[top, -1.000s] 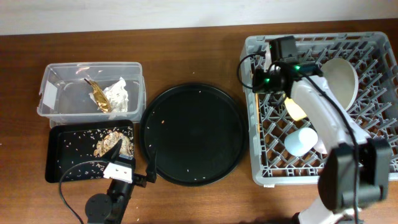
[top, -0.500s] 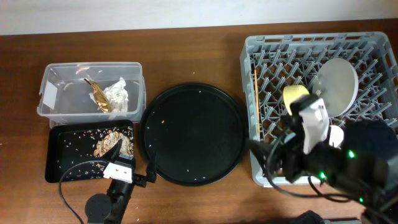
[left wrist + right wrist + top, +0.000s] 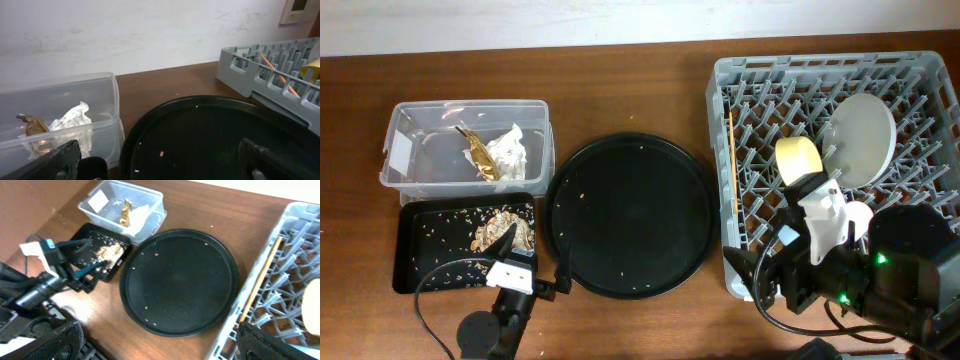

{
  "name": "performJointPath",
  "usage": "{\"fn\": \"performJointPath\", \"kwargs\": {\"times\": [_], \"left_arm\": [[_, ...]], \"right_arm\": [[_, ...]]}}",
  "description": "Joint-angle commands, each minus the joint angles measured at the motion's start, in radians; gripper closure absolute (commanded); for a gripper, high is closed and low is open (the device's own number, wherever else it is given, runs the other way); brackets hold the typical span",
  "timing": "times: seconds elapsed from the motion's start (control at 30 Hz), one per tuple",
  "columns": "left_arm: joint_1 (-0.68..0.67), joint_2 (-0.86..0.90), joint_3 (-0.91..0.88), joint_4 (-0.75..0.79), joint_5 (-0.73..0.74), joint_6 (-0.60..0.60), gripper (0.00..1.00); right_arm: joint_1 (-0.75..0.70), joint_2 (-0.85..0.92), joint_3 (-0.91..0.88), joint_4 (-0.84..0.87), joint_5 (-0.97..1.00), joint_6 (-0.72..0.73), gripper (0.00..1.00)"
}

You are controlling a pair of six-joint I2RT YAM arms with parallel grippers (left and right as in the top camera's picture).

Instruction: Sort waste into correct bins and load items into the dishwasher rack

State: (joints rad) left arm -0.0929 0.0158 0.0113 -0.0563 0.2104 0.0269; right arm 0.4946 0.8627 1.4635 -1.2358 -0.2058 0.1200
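Observation:
The grey dishwasher rack [image 3: 745, 70] [image 3: 295, 235] holds a pale plate [image 3: 861, 135], a yellow bowl [image 3: 798, 157] and brown chopsticks [image 3: 731, 165] [image 3: 260, 280] lying along its left side. A white napkin [image 3: 508, 150] [image 3: 72, 117] and a brown-gold scrap [image 3: 478, 152] sit in the clear tub [image 3: 410, 125]. Food scraps [image 3: 500, 232] [image 3: 111, 252] lie in the shallow black tray [image 3: 420, 270]. My left gripper [image 3: 533, 255] [image 3: 160, 167] stands open at the round tray's near-left rim, holding nothing. My right gripper [image 3: 760, 280] [image 3: 160, 350] is open and empty, high over the rack's front-left corner.
A large round black tray [image 3: 630, 215] [image 3: 210, 135] [image 3: 180, 280] with a few pale crumbs lies between the bins and the rack. My right arm's bulk [image 3: 890, 270] covers the rack's front right. The left arm's cable [image 3: 425, 310] loops on the wooden table.
The right gripper opened, leaving the chopsticks in the rack's left side, and the arm drew back from the rack's far-left corner to its front. The left arm stayed still.

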Motion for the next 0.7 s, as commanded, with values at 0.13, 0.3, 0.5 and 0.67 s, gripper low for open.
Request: {"fn": "performJointPath", "kwargs": {"times": [0.13, 0.3, 0.5, 0.67], "left_arm": [[0.005, -0.003, -0.002, -0.006, 0.011, 0.012, 0.01], [0.005, -0.003, -0.002, -0.006, 0.011, 0.012, 0.01], [0.005, -0.003, -0.002, -0.006, 0.011, 0.012, 0.01], [0.005, -0.003, -0.002, -0.006, 0.011, 0.012, 0.01]], "right_arm": [[-0.135, -0.188, -0.154, 0.183, 0.162, -0.263, 0.01], [-0.291, -0.536, -0.714, 0.454, 0.151, -0.273, 0.01], [-0.307, -0.841, -1.194, 0.757, 0.100, -0.272, 0.02], [-0.305, -0.859, -1.401, 1.038, 0.025, -0.264, 0.01]]}}
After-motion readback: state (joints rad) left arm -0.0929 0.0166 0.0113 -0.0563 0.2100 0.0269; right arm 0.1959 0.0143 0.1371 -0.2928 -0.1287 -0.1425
